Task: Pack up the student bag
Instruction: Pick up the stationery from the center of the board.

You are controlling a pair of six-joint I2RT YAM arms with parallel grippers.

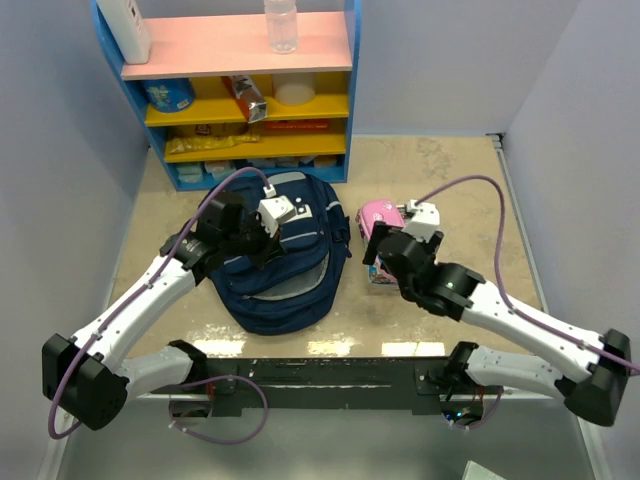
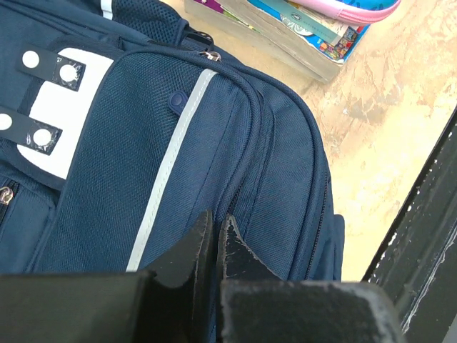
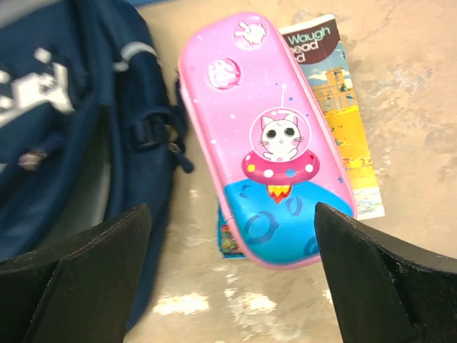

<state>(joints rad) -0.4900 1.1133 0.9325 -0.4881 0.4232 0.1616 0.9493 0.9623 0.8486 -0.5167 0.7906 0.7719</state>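
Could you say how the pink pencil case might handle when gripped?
The pencil case seems hard-shelled, so probably stiff. Its glossy, rounded sides may slip when squeezed. Resting on a book, it could slide when nudged.

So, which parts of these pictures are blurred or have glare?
Right wrist: the bag is blurred, the pencil case sharp. Top: bright glare patches on the table near the arm bases. Left wrist: bag fabric sharp.
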